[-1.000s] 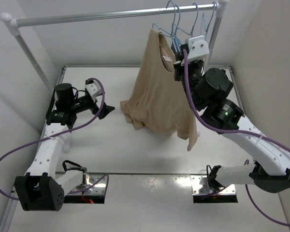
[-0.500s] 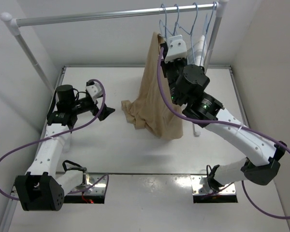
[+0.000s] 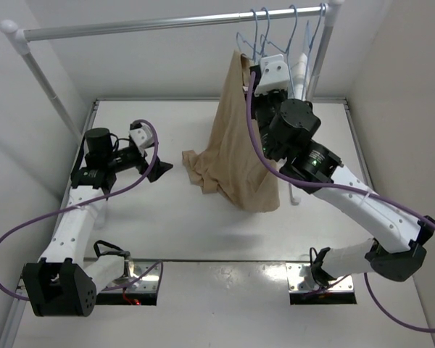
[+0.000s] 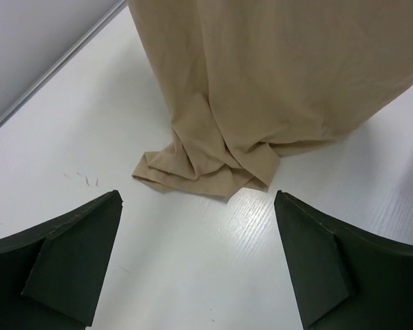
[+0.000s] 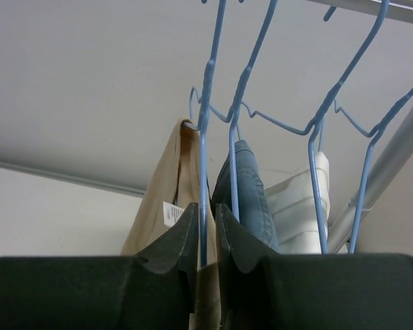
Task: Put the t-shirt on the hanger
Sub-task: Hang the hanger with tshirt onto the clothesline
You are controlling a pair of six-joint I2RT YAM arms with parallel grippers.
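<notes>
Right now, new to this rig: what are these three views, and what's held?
Two robot arms bolted to a white table. The top view looks down from behind them; the other two come from wrist cameras. The left gripper hangs open and empty above the table, facing the tan t-shirt, whose hem lies bunched on the surface. The right gripper is up at the rail, jaws nearly closed around the blue hanger carrying that shirt; whether they pinch it is unclear. A denim garment hangs beside it.
</notes>
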